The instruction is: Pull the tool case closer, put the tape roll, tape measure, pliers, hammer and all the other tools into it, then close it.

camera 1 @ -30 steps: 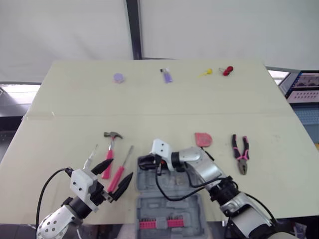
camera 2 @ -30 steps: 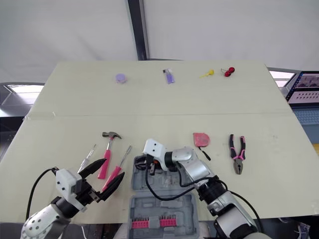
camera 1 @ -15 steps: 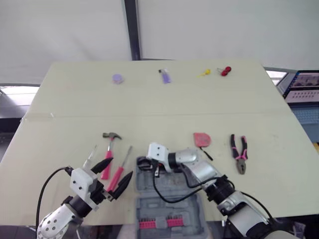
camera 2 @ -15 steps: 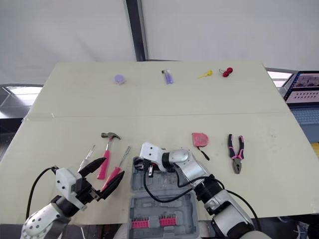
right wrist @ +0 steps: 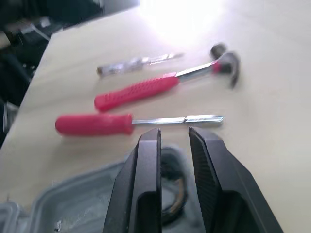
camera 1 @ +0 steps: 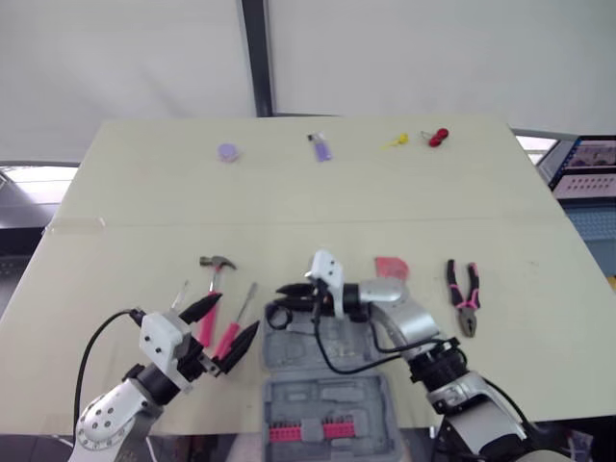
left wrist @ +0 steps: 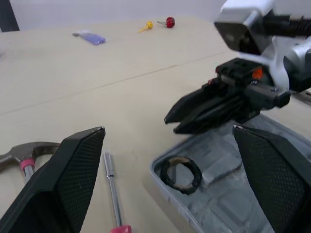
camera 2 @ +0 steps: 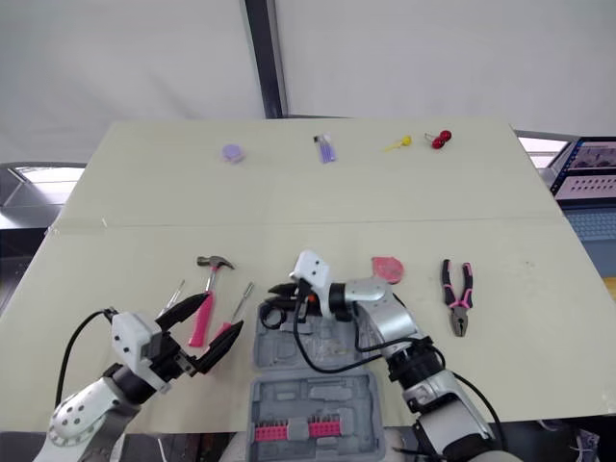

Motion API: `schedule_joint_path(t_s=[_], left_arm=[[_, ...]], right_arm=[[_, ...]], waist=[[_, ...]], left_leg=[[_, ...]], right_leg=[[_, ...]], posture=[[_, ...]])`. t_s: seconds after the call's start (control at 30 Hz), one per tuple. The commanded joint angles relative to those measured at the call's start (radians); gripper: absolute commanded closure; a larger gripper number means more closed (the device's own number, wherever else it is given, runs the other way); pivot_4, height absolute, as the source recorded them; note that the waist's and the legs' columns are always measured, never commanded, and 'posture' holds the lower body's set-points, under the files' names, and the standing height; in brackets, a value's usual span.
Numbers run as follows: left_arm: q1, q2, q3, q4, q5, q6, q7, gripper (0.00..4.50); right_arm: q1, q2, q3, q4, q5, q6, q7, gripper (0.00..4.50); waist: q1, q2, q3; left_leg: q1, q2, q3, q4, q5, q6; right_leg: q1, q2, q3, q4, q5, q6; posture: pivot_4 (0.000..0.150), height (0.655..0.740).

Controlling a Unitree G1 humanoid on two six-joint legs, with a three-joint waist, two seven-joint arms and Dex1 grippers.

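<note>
1. One pale table (camera 1: 144,192), crossed by a seam, stands before a white wall (camera 1: 433,58) with a dark post (camera 1: 255,58).
2. Compared with a second ago, the right gripper (camera 1: 292,292) has lifted off the tape roll (left wrist: 181,174) and sits a little farther out. Its fingers are a narrow gap apart and hold nothing. The left gripper (camera 1: 238,314) stays spread wide and empty.
3. The tape roll lies flat in the far-left corner of the open tool case (camera 1: 327,395), just beneath the right gripper's tips.
4. Just beyond the left gripper lies the hammer (camera 1: 214,279), its long axis running away from the robot with the head at the far end. The pink screwdriver (camera 1: 247,300) lies roughly parallel under that gripper, tip far. Well right of the right gripper, the pliers (camera 1: 464,298) point their nose toward the robot.
</note>
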Motion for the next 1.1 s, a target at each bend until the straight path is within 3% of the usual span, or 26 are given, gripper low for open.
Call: schedule_joint_path(t_s=[0.03, 0.1, 0.2, 0.37, 0.4, 0.5, 0.73, 0.87, 1.1], left_arm=[[-0.059, 0.060, 0.046, 0.028, -0.034, 0.061, -0.016, 0.00], [-0.100, 0.119, 0.107, 0.103, -0.046, 0.092, -0.034, 0.00], [-0.138, 0.210, 0.208, 0.250, -0.055, 0.097, -0.082, 0.00], [-0.156, 0.304, 0.359, 0.452, -0.046, 0.075, -0.115, 0.00], [-0.160, 0.314, 0.389, 0.484, -0.044, 0.069, -0.111, 0.00], [-0.166, 0.338, 0.457, 0.586, -0.014, 0.025, -0.090, 0.00], [-0.243, 0.319, 0.593, 0.821, 0.044, -0.064, 0.135, 0.00], [-0.265, 0.285, 0.602, 0.854, 0.062, -0.081, 0.229, 0.00], [-0.285, 0.272, 0.568, 0.858, 0.065, -0.076, 0.241, 0.00]], right_arm=[[0.009, -0.097, -0.098, -0.128, 0.105, 0.098, 0.053, 3.53], [0.037, -0.196, -0.166, -0.161, 0.135, 0.140, 0.066, 3.53], [0.095, -0.345, -0.290, -0.154, 0.179, 0.193, 0.075, 2.73], [0.206, -0.512, -0.494, -0.019, 0.196, 0.171, 0.043, 0.25], [0.228, -0.534, -0.526, 0.012, 0.188, 0.152, 0.034, 0.04], [0.286, -0.561, -0.632, 0.087, 0.188, 0.100, -0.021, 0.04], [0.418, -0.536, -0.844, 0.292, 0.177, -0.092, -0.199, 0.04], [0.437, -0.518, -0.885, 0.373, 0.167, -0.184, -0.271, 0.04], [0.423, -0.519, -0.867, 0.426, 0.157, -0.256, -0.307, 0.04]], waist=[[0.002, 0.000, 0.000], [0.002, 0.000, 0.000], [0.001, 0.000, 0.000], [-0.003, -0.002, 0.001], [-0.003, -0.002, 0.001], [-0.002, -0.003, 0.002], [-0.003, -0.005, 0.003], [-0.004, -0.005, 0.003], [-0.004, -0.005, 0.003]], left_leg=[[0.000, 0.000, 0.000, 0.000, 0.000, 0.000], [0.000, 0.000, 0.000, 0.000, 0.000, 0.000], [0.000, 0.000, 0.001, 0.000, 0.000, 0.000], [0.001, 0.000, 0.005, -0.002, -0.001, 0.002], [0.001, 0.000, 0.006, -0.003, -0.001, 0.002], [0.002, 0.001, 0.008, -0.004, -0.001, 0.002], [0.003, 0.001, 0.012, -0.004, -0.001, 0.002], [0.005, 0.001, 0.013, -0.005, -0.001, 0.002], [0.005, 0.001, 0.015, -0.006, -0.001, 0.002]], right_leg=[[0.000, 0.000, 0.000, 0.000, 0.000, 0.000], [0.000, 0.000, 0.000, 0.000, 0.000, 0.000], [0.000, 0.000, 0.000, -0.001, 0.000, 0.000], [-0.001, 0.000, 0.001, -0.002, 0.000, 0.000], [-0.001, 0.000, 0.002, -0.002, 0.000, 0.000], [-0.002, 0.000, 0.004, -0.002, 0.000, 0.000], [-0.003, 0.000, 0.007, -0.002, 0.000, 0.000], [-0.003, 0.000, 0.009, -0.001, 0.000, 0.000], [-0.005, 0.000, 0.010, -0.001, 0.000, 0.000]], posture=[[0.150, 0.7400], [0.150, 0.7400], [0.150, 0.7400], [0.150, 0.7400], [0.150, 0.7400], [0.150, 0.7400], [0.150, 0.7400], [0.150, 0.7400], [0.150, 0.7400]])
